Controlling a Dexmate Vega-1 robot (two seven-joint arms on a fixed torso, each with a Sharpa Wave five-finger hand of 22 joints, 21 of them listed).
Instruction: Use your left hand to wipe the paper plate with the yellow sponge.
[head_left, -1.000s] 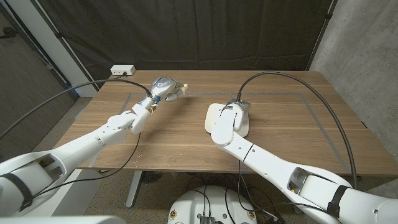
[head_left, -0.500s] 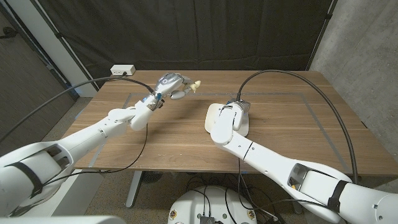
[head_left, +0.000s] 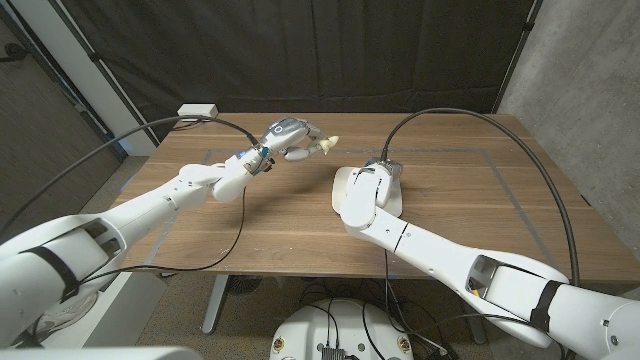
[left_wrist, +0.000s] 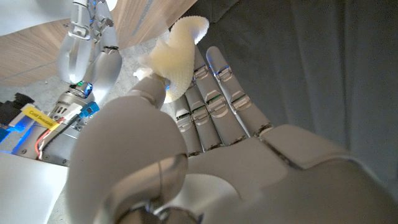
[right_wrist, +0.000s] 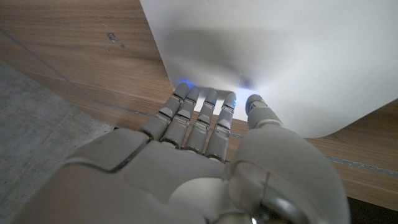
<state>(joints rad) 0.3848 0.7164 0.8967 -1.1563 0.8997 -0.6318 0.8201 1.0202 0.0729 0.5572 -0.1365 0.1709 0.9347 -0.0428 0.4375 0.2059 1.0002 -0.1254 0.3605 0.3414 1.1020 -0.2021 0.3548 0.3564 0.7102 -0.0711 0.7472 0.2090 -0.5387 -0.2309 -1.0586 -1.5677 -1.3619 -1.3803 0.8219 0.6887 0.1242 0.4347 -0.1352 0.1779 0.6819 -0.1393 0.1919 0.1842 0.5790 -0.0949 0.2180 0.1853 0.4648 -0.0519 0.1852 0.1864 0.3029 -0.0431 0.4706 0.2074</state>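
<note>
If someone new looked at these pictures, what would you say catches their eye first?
Probably the left hand, raised over the middle of the wooden table with the yellow sponge pinched at its fingertips. Next comes the white paper plate near the middle of the table, where the right hand has its fingertips at the plate's edge.

A wooden worktop (head_left: 450, 215) stands before black curtains (head_left: 320, 55), a concrete wall (head_left: 585, 80) to one side.

A lab-like test space: black curtain (head_left: 300, 50) backdrop, bare concrete wall (head_left: 590, 70), wooden table (head_left: 300, 220).
</note>
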